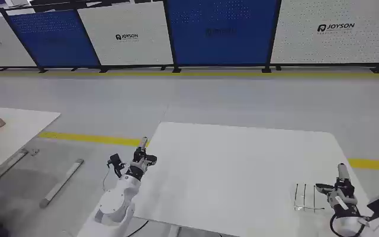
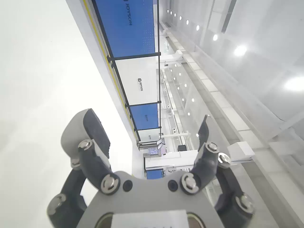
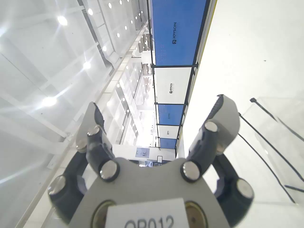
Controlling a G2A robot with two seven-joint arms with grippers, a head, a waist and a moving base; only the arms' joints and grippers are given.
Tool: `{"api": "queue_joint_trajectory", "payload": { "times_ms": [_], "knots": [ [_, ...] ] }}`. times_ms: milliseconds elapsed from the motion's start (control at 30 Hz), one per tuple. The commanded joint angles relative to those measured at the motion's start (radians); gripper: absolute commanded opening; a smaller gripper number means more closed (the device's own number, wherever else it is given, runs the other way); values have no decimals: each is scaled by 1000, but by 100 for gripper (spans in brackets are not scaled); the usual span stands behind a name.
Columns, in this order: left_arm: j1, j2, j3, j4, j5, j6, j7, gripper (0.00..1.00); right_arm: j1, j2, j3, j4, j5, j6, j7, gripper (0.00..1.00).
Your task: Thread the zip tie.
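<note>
White tabletop [image 1: 237,178] carries the task pieces at its near right corner: four black zip ties [image 1: 305,196] lie in a clear tray [image 1: 309,208], three side by side and one across their lower ends. In my top view the right arm sits just beside that tray at the tabletop's edge. The left arm is at the left edge, well apart from the ties. I cannot judge the fingers from up there, so I go to the wrist cameras.

The left gripper [image 2: 149,119] has its jaws spread wide with nothing between them. It is turned on its side, with the tabletop running along one finger and the blue and white wall panels [image 2: 133,24] ahead.

The right gripper [image 3: 158,103] is spread just as wide and also holds nothing. Its camera adds detail the top view lacks: a small square head on one tie, the thin straps, and the tray's see-through wall, all near one finger. I cannot tell from here whether that finger touches the nearest strap.
</note>
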Motion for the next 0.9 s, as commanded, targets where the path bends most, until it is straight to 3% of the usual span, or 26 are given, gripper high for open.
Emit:
{"api": "queue_joint_trajectory", "payload": {
  "times_ms": [0,33,67,100,133,167,267,433,533,867],
  "knots": [
    [0,0,0,0,0,0,0,100,0,0,0,0,0,0,0,100],
    [0,0,0,0,0,0,0,100,0,0,0,0,0,0,0,78],
    [0,0,0,0,0,0,0,100,0,0,0,0,0,0,0,100],
    [0,0,0,0,0,0,0,100,0,0,0,0,0,0,0,100],
    [0,0,0,0,0,0,0,100,0,0,0,0,0,0,0,78],
    [0,0,0,0,0,0,0,100,1,1,1,-3,-12,-2,3,100],
    [0,0,0,0,0,0,0,100,0,2,7,-3,-62,-12,24,100],
    [0,0,0,0,0,0,0,100,-14,9,48,4,-60,-17,152,100],
    [0,0,0,0,0,0,0,100,-14,16,77,15,-60,13,265,100],
    [0,0,0,0,0,0,0,100,-14,16,77,15,-60,13,265,100]
  ]
}}
